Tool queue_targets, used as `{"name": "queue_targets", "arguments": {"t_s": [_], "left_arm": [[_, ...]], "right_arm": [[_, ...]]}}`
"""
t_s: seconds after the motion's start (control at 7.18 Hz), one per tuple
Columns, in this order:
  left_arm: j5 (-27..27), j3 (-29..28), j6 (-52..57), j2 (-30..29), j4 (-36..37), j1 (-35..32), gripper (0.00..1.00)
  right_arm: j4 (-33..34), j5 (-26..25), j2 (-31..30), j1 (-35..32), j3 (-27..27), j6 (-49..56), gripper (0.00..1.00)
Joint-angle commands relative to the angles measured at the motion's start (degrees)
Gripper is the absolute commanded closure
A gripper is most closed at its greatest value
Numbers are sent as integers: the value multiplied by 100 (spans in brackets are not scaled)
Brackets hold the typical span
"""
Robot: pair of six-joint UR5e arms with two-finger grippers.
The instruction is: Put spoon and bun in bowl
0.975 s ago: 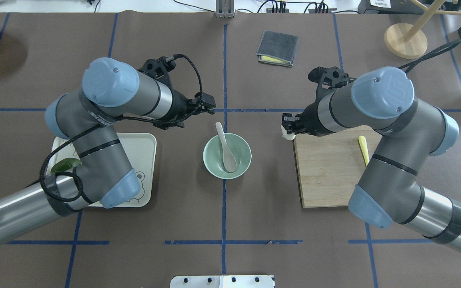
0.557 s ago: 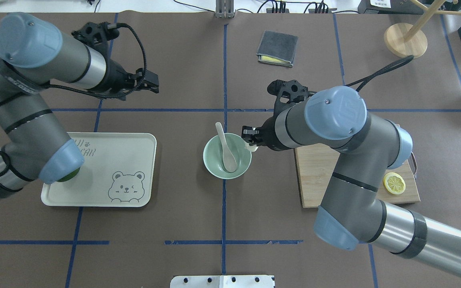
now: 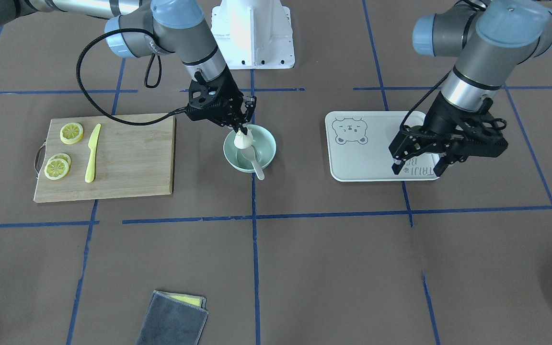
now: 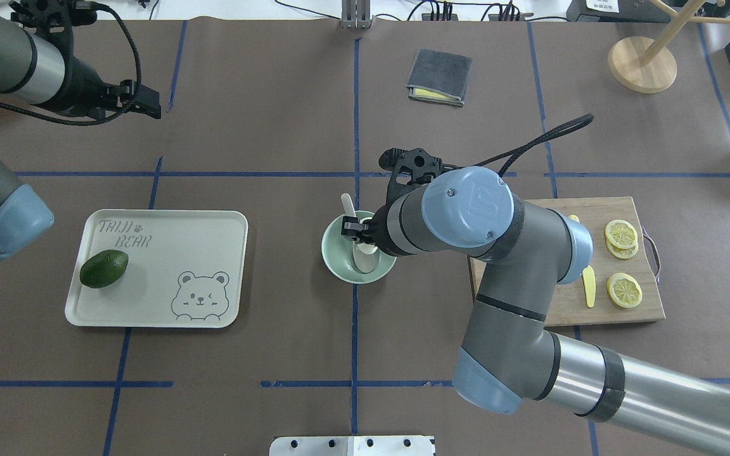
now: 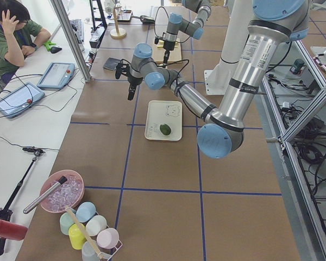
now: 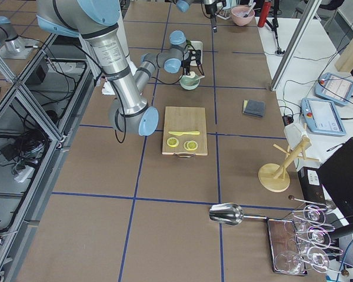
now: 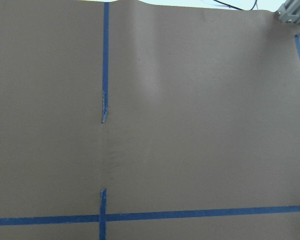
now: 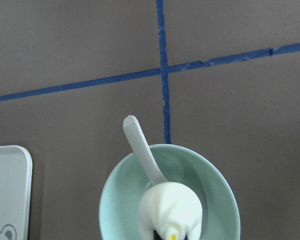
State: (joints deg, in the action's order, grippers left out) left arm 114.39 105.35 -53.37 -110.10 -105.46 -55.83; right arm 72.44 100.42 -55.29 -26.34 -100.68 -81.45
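We have the off-white soup spoon (image 3: 256,165) in the round mint-green bowl (image 3: 267,143). The right gripper (image 3: 241,132) grasps the white pleated bun (image 3: 242,141) above it, release pending. The left gripper (image 3: 417,167) is spread, empty.

Probably robotics lab: tape-gridded table (image 3: 304,268), aluminium framing (image 5: 69,35), seated operator (image 5: 11,35), teach pendants (image 5: 56,75).

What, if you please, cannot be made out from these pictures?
Right wrist view: the bun hides the scoop of the spoon and the tips of the right pincer.
Overhead view: the right arm covers the bun and part of the bowl.
Left wrist view: only table shows; the left pincer is out of frame.
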Motion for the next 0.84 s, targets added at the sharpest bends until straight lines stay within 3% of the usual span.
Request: {"name": "queue_targets", "arguments": {"t_s": [0.0, 0.42, 0.7], "left_arm": [[13, 4, 509, 243, 8, -295, 0], [30, -84, 1519, 629, 8, -796, 0], [545, -346, 2369, 893, 8, -1304, 0]], "right_arm": [[-2, -4, 19, 6, -4, -29, 0], [15, -4, 45, 6, -22, -29, 0], [103, 57, -33, -134, -127, 6, 0]]}}
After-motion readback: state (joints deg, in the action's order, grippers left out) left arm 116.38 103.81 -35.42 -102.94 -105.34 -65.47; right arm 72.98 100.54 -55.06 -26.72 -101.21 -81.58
